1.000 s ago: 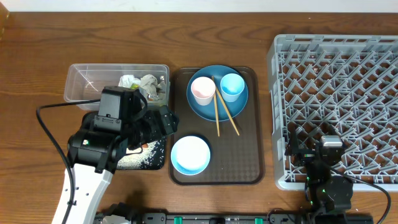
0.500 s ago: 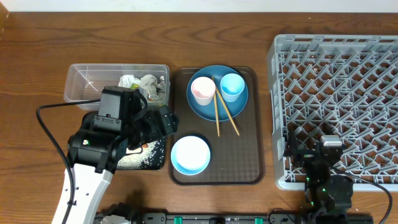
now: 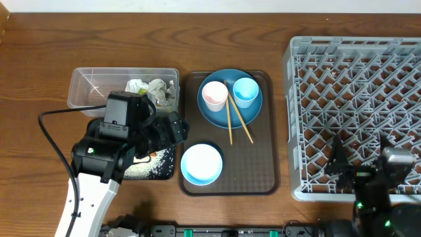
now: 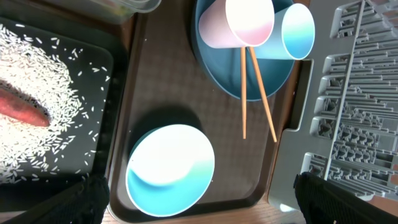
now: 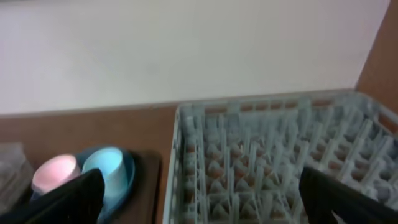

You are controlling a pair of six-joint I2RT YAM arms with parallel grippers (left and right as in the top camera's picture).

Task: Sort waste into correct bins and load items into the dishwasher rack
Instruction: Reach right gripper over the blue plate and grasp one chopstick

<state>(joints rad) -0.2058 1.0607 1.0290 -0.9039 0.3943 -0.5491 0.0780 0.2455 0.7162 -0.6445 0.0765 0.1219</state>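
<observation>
Left jaws are spread wide and gripping nothing, hovering over the tray (image 4: 161, 74). The bowl (image 4: 171, 168) sits right below them, between the 2 fingers (image 4: 81, 202). Ahead of these jaws is the plate (image 4: 280, 74), carrying the pink cup (image 4: 239, 25) and blue cup (image 4: 298, 31), both standing upright. The 2 chopsticks (image 4: 243, 93) run off its rim onto the tray. Out past 1 finger, off to the side, the black bin (image 4: 118, 62) holds rice (image 4: 37, 74) and the carrot (image 4: 22, 111). Behind the left arm (image 3: 122, 135), the tub (image 3: 89, 92) holds paper wads (image 3: 148, 87). Right jaws are also spread and bare, the rack (image 5: 267, 162) just ahead and below.
</observation>
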